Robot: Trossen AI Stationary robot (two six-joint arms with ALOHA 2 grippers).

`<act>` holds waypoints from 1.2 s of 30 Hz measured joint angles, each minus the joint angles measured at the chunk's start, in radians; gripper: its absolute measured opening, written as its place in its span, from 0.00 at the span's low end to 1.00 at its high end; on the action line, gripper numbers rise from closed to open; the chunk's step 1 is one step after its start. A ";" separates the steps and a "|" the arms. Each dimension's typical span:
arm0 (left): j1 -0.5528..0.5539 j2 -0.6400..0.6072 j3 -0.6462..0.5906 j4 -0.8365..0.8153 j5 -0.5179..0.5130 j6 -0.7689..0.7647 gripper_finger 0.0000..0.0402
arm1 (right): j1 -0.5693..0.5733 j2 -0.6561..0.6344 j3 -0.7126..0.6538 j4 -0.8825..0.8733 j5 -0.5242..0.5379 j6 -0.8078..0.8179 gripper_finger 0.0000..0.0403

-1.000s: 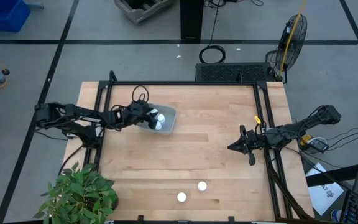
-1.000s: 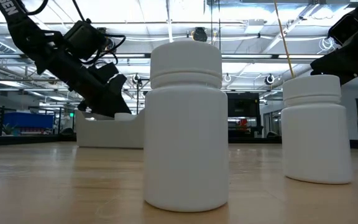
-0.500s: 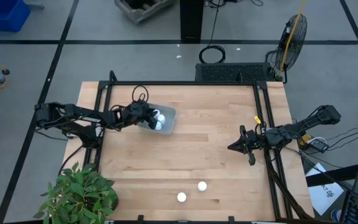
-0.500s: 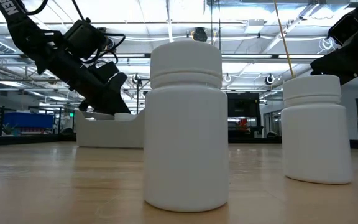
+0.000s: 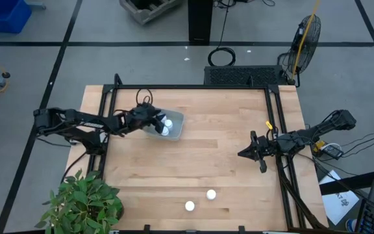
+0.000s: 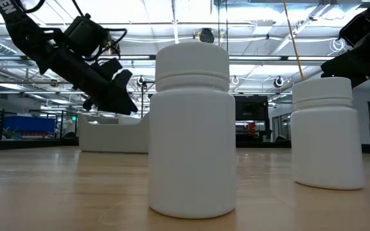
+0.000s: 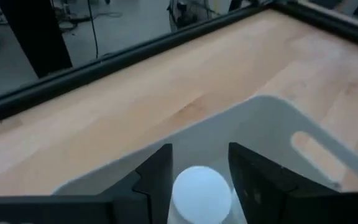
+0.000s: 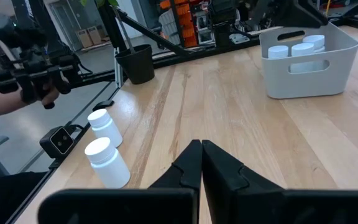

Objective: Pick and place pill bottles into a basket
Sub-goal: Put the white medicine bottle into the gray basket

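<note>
The pill bottles are split between two places: three of them [image 8: 302,48] stand inside the basket [image 5: 166,125], and two stand on the bare wooden table [image 5: 226,117] near its front edge. In the high view the basket, a pale grey-blue bin with rounded corners, sits toward the table's left rear, and white caps show inside it. The left gripper [image 5: 153,119] hangs over the basket's left part, its arm reaching in from the table's left side. In the left wrist view its two dark fingers [image 7: 157,171] are spread, with the white cap of one bottle [image 7: 201,190] showing between them and a gap on either side, so they do not pinch it; the basket's wall and its slot handle [image 7: 316,149] lie just beyond. The low view shows this gripper [image 6: 117,90] tilted down above the basket's rim [image 6: 111,131]. The two loose bottles, one [image 5: 211,194] slightly farther back and right of the other [image 5: 189,206], stand upright and near each other but apart; in the low view they fill the foreground, the nearer one [image 6: 192,128] and the second [image 6: 327,133]. The right gripper [image 5: 247,153] waits above the table's right side, well apart from everything, with its fingers [image 8: 188,165] pressed together. A potted plant [image 5: 83,201] stands off the table's front left corner.
</note>
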 joint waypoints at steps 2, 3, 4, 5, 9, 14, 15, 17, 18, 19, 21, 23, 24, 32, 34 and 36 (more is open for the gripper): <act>0.000 -0.032 0.000 -0.004 0.015 0.002 0.42 | 0.000 0.000 0.000 0.000 0.000 0.000 0.01; -0.001 -0.050 0.000 -0.003 0.038 0.003 0.43 | 0.000 0.000 0.000 0.000 0.000 0.000 0.01; -0.005 -0.066 0.000 -0.001 0.066 0.003 0.44 | 0.000 0.000 0.000 0.000 0.000 0.000 0.01; -0.011 -0.081 0.000 0.000 0.093 0.003 0.46 | 0.000 0.000 0.000 0.000 0.000 0.000 0.01; -0.059 -0.108 0.000 -0.001 0.164 -0.004 0.49 | 0.000 0.000 0.000 0.000 0.000 0.000 0.01; -0.174 -0.106 0.000 0.030 0.171 -0.025 0.52 | 0.000 0.000 0.000 0.000 0.000 0.000 0.01; -0.201 -0.103 0.000 0.045 0.173 -0.024 0.53 | 0.000 0.000 0.000 0.000 0.000 0.000 0.01; -0.254 -0.100 0.000 0.067 0.177 -0.016 0.54 | 0.000 0.000 0.000 0.000 0.000 0.000 0.01; -0.279 -0.100 0.000 0.078 0.176 -0.013 0.55 | 0.000 0.000 0.000 0.000 0.000 0.000 0.01; -0.304 -0.100 0.001 0.089 0.173 -0.009 0.56 | 0.000 0.000 0.000 0.000 0.000 0.000 0.01; -0.346 -0.100 0.001 0.096 0.154 -0.005 0.58 | 0.000 0.000 0.000 0.000 0.000 0.000 0.01; -0.384 -0.100 0.001 0.104 0.143 -0.008 0.60 | 0.000 0.000 0.000 0.000 0.000 0.000 0.01; -0.403 -0.100 0.001 0.110 0.140 -0.008 0.60 | 0.000 0.000 0.000 0.000 0.000 0.000 0.01; -0.529 -0.106 0.001 0.081 0.088 0.048 0.61 | 0.000 0.000 0.000 0.000 0.000 0.005 0.01; -0.537 -0.134 0.001 0.011 0.044 0.059 0.61 | 0.000 0.000 0.000 0.000 0.000 0.005 0.01; -0.537 -0.172 0.001 -0.079 0.008 0.051 0.61 | 0.000 0.000 0.000 0.000 0.000 0.006 0.01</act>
